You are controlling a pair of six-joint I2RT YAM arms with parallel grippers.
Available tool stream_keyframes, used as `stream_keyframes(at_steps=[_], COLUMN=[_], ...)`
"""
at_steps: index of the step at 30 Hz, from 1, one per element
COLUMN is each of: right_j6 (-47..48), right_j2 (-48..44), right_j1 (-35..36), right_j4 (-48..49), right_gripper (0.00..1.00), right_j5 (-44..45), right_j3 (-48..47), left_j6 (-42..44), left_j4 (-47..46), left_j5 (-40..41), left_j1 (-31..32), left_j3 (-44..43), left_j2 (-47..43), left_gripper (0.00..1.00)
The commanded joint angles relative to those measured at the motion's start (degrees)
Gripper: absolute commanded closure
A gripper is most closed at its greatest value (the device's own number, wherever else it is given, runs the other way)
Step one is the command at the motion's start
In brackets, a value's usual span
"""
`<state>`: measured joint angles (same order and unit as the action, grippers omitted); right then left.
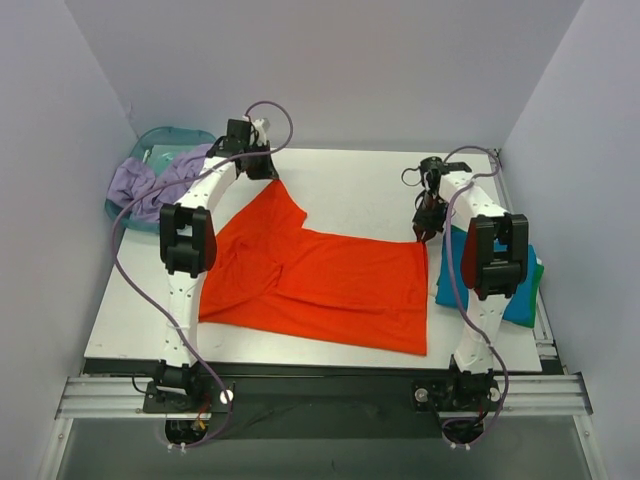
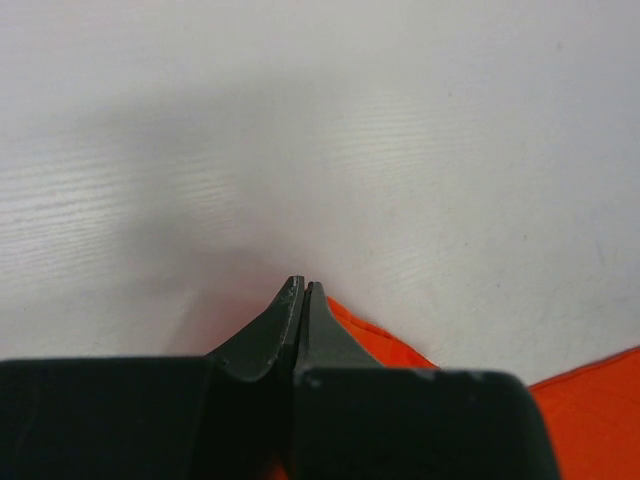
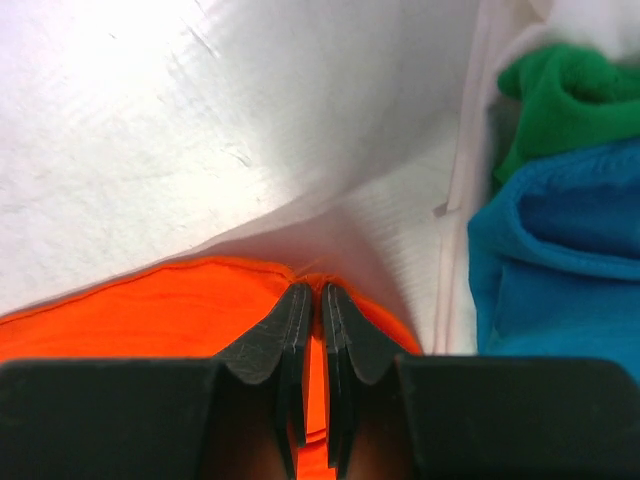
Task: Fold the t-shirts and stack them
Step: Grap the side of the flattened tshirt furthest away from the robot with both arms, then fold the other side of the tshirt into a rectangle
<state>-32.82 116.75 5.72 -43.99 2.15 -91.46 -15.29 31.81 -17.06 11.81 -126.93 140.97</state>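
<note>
The orange-red t-shirt lies spread on the white table. My left gripper is shut on its far-left corner; in the left wrist view the closed jaws have orange cloth coming out beside them. My right gripper is shut on the shirt's far-right corner, with orange cloth pinched between the fingers. A folded teal-blue t-shirt lies on a green one at the right edge, partly hidden by my right arm. They also show in the right wrist view, blue and green.
A translucent teal basin sits on the table's far-left corner with a lavender cloth hanging over its rim. Grey walls enclose the table on three sides. The right table edge runs well to the right of my right gripper.
</note>
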Motion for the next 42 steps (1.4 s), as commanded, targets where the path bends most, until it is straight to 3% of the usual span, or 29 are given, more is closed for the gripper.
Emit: stream_keyframes(at_steps=[1, 10, 17, 27, 42], right_j6=[1.5, 4.1, 8.5, 14.0, 14.2], right_j2=[2.2, 4.7, 0.7, -5.2, -14.4], right_j1=[-0.2, -0.9, -0.8, -0.3, 2.7], right_j4=[-5.2, -6.6, -6.4, -5.5, -4.2], right_gripper=[1.00, 1.00, 1.00, 1.00, 1.00], right_j5=[0.9, -1.6, -4.1, -4.1, -4.0], right_j3=[-4.4, -12.2, -7.4, 0.8, 14.0], left_j6=[-1.1, -0.9, 1.0, 2.9, -1.5], left_j4=[-5.1, -6.1, -10.4, -8.4, -3.2], left_j5=[-4.4, -8.2, -8.0, -3.7, 6.9], left_j1=[0.0, -2.0, -2.3, -2.3, -2.4], left_j3=[-5.1, -3.2, 20.1, 43.9, 63.2], left_j2=[1.2, -4.0, -19.7, -41.2, -61.9], left_gripper=[1.00, 1.00, 1.00, 1.00, 1.00])
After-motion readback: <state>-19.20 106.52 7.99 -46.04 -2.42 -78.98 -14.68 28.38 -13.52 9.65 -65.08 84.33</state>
